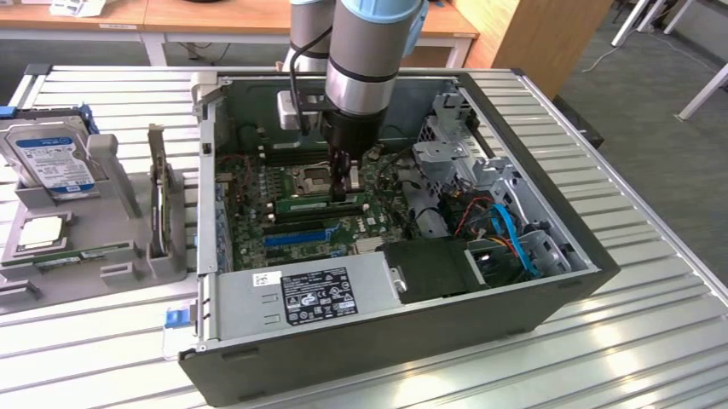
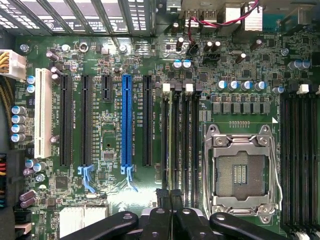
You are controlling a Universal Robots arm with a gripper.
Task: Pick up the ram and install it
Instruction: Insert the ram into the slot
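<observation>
Ram (image 1: 307, 205), a thin green stick, lies lengthwise near the middle of the exterior view, low on the green motherboard (image 1: 290, 192) inside an open computer case (image 1: 398, 358). My gripper (image 1: 343, 196) comes straight down from the top centre of that view and meets the end of the stick that points toward the exterior view's right. In the wrist view my gripper (image 2: 170, 199) shows as two black fingers (image 2: 163, 205) pressed close together. The ram (image 2: 173, 140), seen edge-on there, runs in a line right up between their tips, so they look clamped on its thin edge. The stick stands in line with the black memory slots (image 2: 192, 140); I cannot tell whether it is pushed fully home. Just beside those slots sits the silver-framed processor socket (image 2: 242, 172). On their other side is a long blue slot (image 2: 126, 120) with black ones either side of it, and a white slot (image 2: 43, 112) beyond. In the exterior view a grey power supply (image 1: 307, 294) with a black label lies along the case's lower edge, and blue cables (image 1: 517, 243) curl at the right. At the exterior view's left, outside the case, a hard drive (image 1: 51, 162) leans in a grey holder (image 1: 125, 256). Everything rests on a slatted metal table (image 1: 637, 341).
</observation>
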